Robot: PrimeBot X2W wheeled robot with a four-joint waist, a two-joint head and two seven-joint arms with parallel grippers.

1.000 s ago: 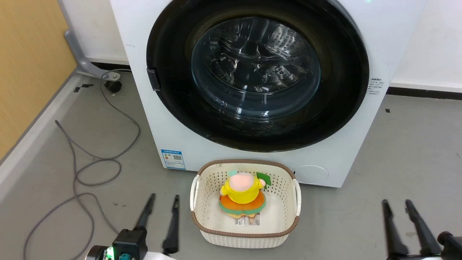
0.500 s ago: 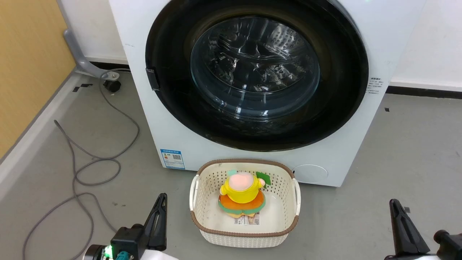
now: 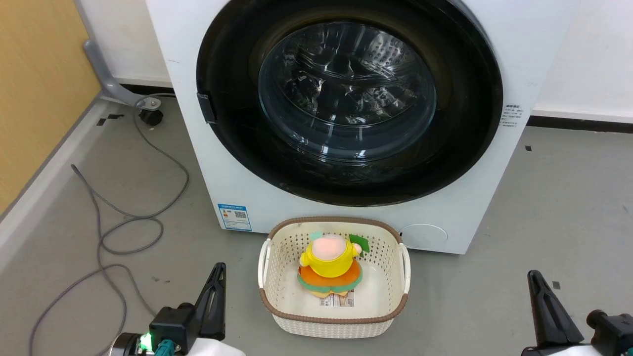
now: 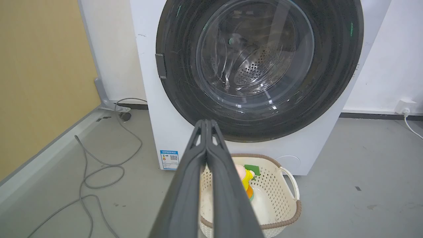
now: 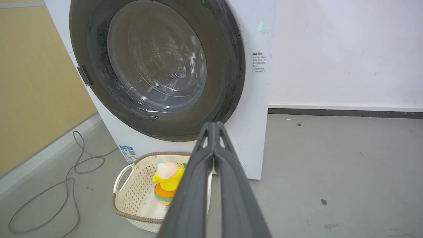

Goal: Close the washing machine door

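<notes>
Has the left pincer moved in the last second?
Yes. The left pincer has shut: the finger nearest the basket swung away from it to meet the other.

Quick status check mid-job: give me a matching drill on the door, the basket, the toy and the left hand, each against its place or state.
Things:
1. washing machine door
2. cream basket
3. plush toy
4. left hand

Place or state:
A. fingers shut together, holding nothing
B. standing right in front of the washing machine
C. shut flush against the machine's front
D. sitting inside the basket

Pairs: 1-C, 2-B, 3-D, 4-A.
</notes>
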